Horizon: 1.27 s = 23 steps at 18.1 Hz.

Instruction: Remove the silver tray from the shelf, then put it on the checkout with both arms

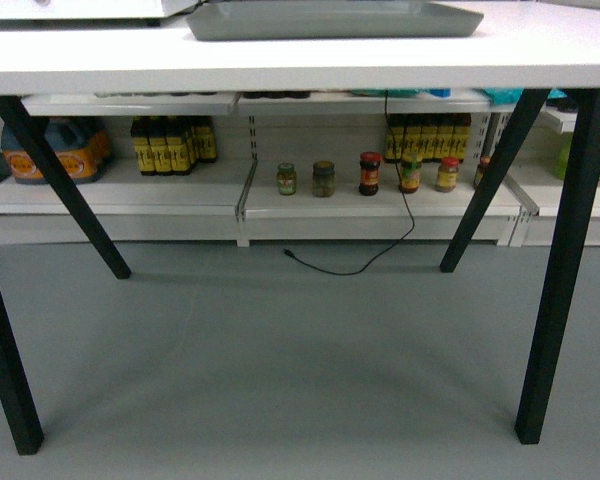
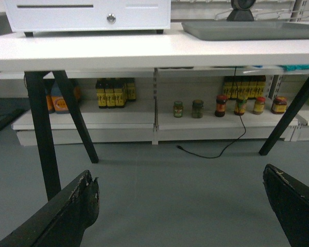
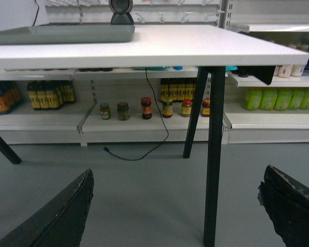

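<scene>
The silver tray [image 1: 330, 20] lies flat on the white checkout [image 1: 300, 65], toward its far side. It is a dull grey tray [image 2: 247, 31] with a low rim, and nothing holds it. My left gripper [image 2: 180, 177] hangs open below the level of the checkout top [image 2: 92, 51], over bare floor, with nothing between its fingers. My right gripper [image 3: 176, 175] is also open and empty, low in front of the checkout [image 3: 195, 46], with the tray [image 3: 62, 33] up to its left. Neither gripper shows in the head view.
Black slanted table legs [image 1: 565, 270] [image 3: 212, 154] stand in front of me. A white cash drawer [image 2: 87, 13] sits left of the tray. Behind are shelf boards [image 1: 380, 205] with jars and bottles. A black cable [image 1: 380, 250] trails onto the floor.
</scene>
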Motion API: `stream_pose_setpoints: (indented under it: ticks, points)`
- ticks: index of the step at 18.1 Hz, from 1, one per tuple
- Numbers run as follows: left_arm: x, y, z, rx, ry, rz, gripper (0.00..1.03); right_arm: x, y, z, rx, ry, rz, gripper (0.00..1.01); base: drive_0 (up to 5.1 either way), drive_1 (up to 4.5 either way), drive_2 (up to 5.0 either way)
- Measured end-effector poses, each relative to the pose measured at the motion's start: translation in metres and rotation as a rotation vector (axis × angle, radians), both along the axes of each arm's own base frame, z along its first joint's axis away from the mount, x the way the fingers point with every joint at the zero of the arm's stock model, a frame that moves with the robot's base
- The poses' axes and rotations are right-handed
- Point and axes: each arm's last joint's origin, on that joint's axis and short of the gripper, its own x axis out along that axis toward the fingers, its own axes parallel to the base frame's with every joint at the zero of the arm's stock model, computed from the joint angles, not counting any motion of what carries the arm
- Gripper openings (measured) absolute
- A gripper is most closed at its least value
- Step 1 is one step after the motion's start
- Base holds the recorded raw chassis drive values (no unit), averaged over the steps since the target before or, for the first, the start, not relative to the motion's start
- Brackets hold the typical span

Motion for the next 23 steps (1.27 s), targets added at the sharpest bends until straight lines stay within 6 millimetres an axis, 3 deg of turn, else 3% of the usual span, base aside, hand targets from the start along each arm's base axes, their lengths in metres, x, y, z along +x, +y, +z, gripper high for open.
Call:
stream_pose_setpoints:
  ticks: [23]
  points:
    - [0.0000, 0.0000, -0.0002, 0.000, 0.002, 0.000, 0.98, 0.0000, 0.0000, -0.0002, 0.000, 0.002, 0.000, 0.98, 0.0, 0.00, 0.0]
